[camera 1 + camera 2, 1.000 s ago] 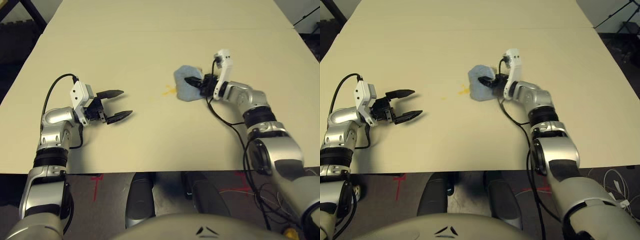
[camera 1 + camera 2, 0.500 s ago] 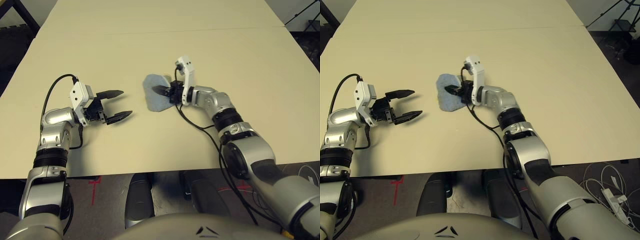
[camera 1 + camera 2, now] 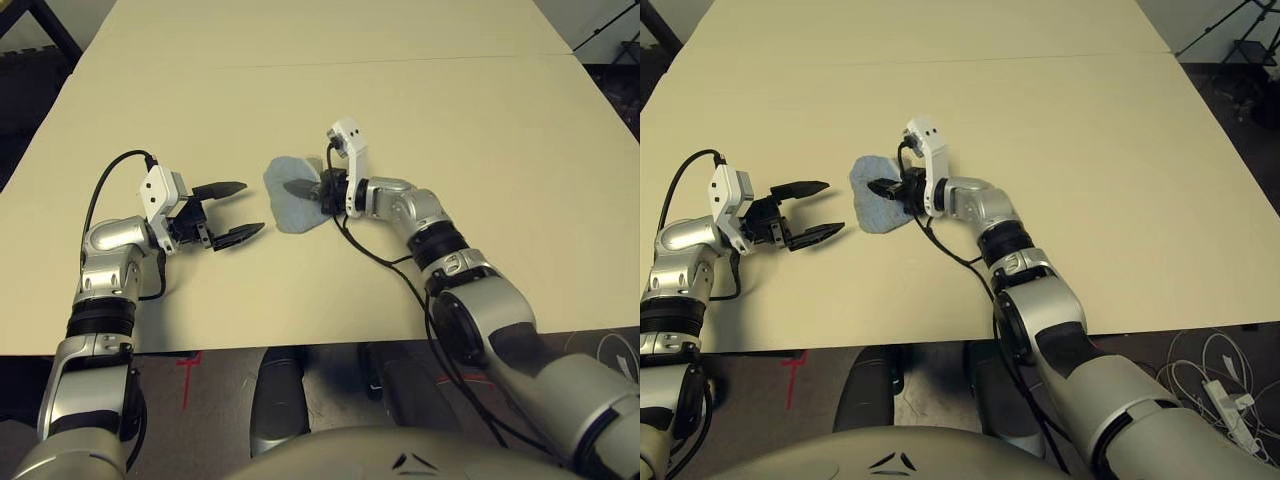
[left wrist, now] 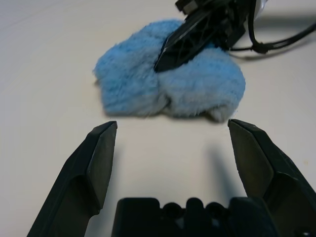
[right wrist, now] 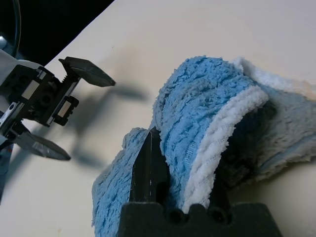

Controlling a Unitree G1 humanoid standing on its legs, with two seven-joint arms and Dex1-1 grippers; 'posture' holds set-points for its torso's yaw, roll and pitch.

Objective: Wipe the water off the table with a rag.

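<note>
Right jaws [image 3: 883, 187] clamping rag [image 3: 870, 208], left jaws [image 3: 231, 211] gaping idle | rag lying mid-tabletop [image 3: 480, 130] near left jaws | risking bunched fold skimming, smearing liquid, or bumping left jaws

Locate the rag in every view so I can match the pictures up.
Left eye view: the rag lies on the table, left of center.
Right eye view: again left of center, at the right gripper.
Left wrist view: it lies beyond the open left gripper, under the right gripper.
Right wrist view: it is bunched between the jaws in the foreground.
Shared landmark: the right gripper shut on the rag.
</note>
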